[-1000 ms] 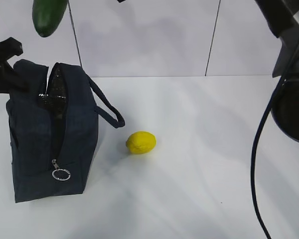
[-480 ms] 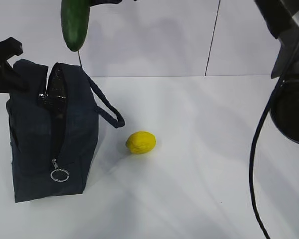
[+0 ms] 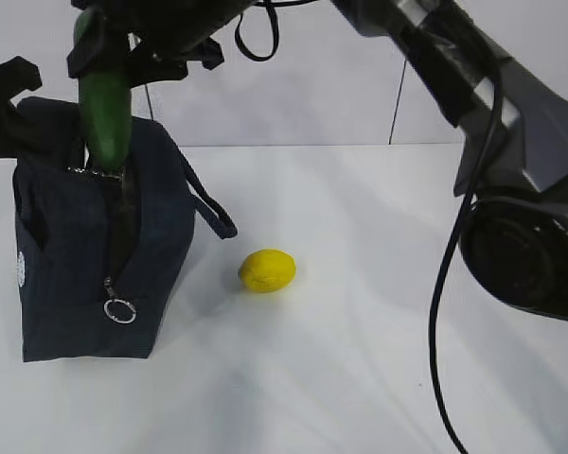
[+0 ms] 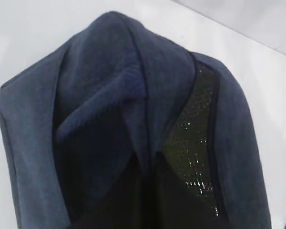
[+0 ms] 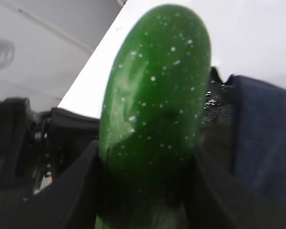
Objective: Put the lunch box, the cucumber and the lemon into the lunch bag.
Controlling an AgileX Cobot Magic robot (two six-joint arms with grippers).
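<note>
Cucumber (image 3: 105, 118): dark green, upright, lower tip at the open zipper slot on top of the lunch bag (image 3: 71, 265); clamped by the right gripper (image 3: 114, 59), whose arm reaches across from the right. Lunch bag: navy, standing at the desk's (image 3: 360, 359) left, ring pull (image 3: 119, 310) hanging on its front. Lemon (image 3: 267, 270): yellow, on the desk just right of the bag, apart from it. Left gripper (image 3: 5, 99): at the bag's upper left edge; whether it grasps the fabric cannot be told.

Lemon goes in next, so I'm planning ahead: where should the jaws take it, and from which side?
Grip the lemon across its narrow middle, coming straight down from above. It lies on its side on the bare table, pointed ends left-right, with room all round.
</note>
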